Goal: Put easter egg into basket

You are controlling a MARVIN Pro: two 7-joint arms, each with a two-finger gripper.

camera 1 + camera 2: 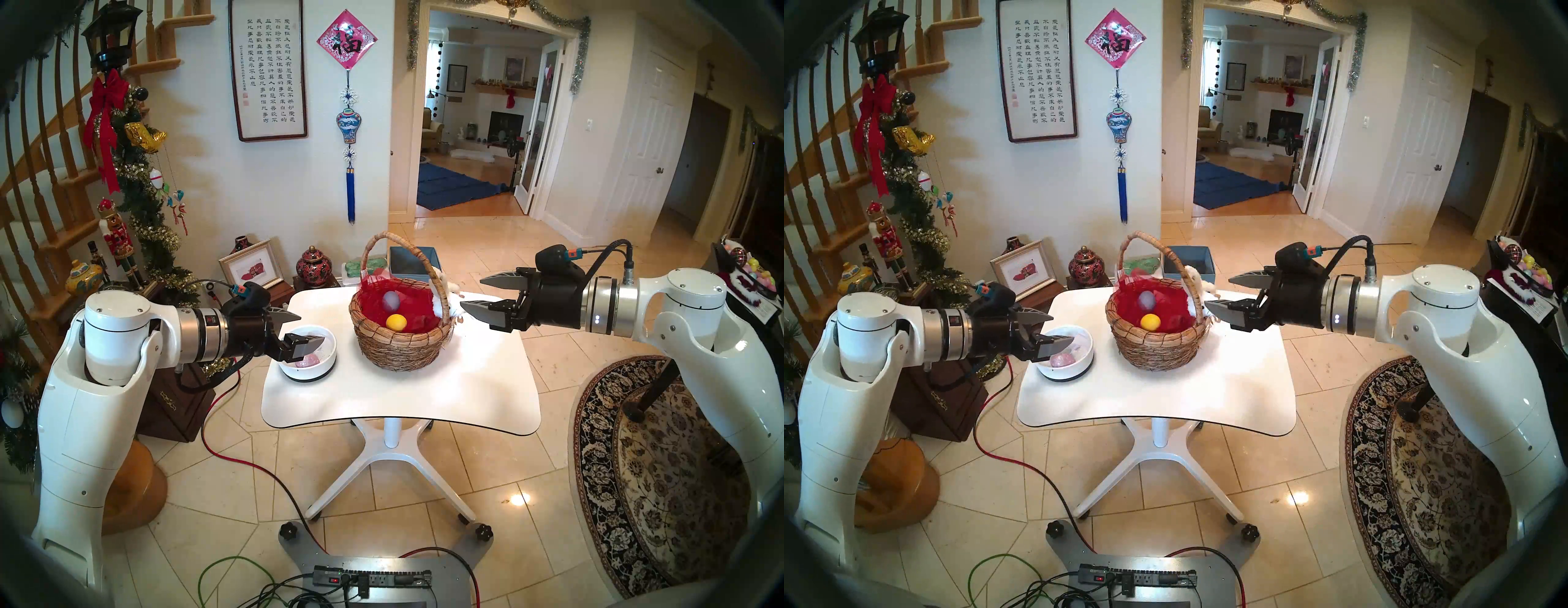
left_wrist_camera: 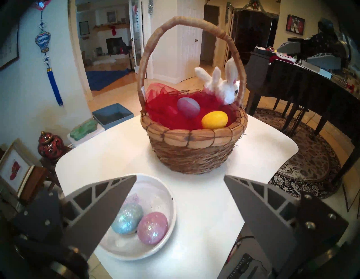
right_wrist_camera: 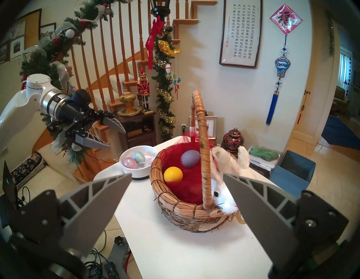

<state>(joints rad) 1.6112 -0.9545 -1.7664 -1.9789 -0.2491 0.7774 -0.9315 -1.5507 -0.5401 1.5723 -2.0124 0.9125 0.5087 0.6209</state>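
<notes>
The wicker basket (image 1: 399, 344) with red mesh lining and a white plush bunny (image 2: 226, 87) stands on the white table (image 1: 424, 395). A purple egg (image 2: 188, 107) and a yellow egg (image 2: 214, 119) lie inside it. To its left, a shallow white bowl (image 1: 329, 361) holds a glittery blue egg (image 2: 127, 218) and a glittery pink egg (image 2: 152, 227). My left gripper (image 1: 312, 329) hovers open just above the bowl, holding nothing. On the basket's right, my right gripper (image 1: 473, 293) hangs open beside the bunny, empty.
A grey-blue square bin (image 1: 413, 260) sits on the floor behind the table. Dark cabinets, a red jar (image 1: 313, 264), a framed picture and a garlanded staircase crowd the left. A patterned rug (image 1: 662, 479) and dark furniture lie right. Cables and a power strip (image 1: 373, 579) are in front.
</notes>
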